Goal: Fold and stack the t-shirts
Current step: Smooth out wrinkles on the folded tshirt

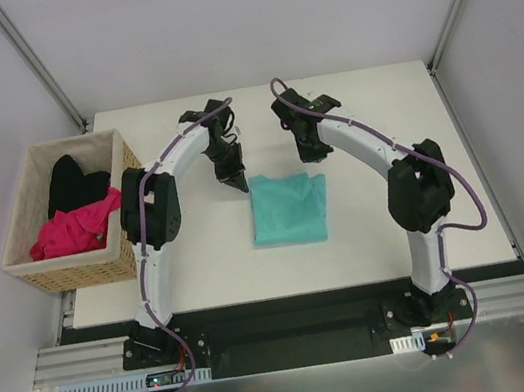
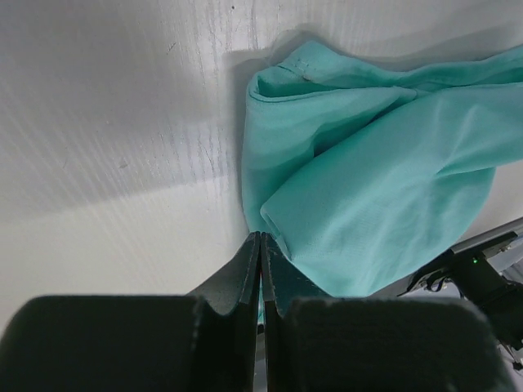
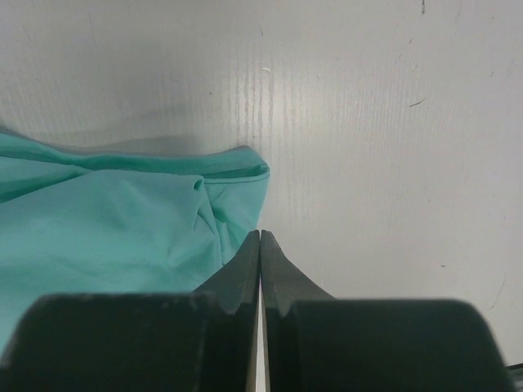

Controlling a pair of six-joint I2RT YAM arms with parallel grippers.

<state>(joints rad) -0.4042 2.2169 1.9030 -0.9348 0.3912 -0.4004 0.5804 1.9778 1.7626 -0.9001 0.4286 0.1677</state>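
The white table [image 1: 204,267] fills most of the space in front of the arms. At its left edge stands a wicker basket [image 1: 26,268] (pale lining inside). A teal shirt [image 1: 290,208] lies folded flat near the table's middle, between the two arms. A pink shirt [image 1: 71,233] and a black shirt [image 1: 72,184] sit bunched in the basket. The left end effector [image 1: 237,182] is just beside the teal shirt's far left corner and the right end effector [image 1: 314,154] is by its far right corner. Both are pinched fully together and grip nothing.
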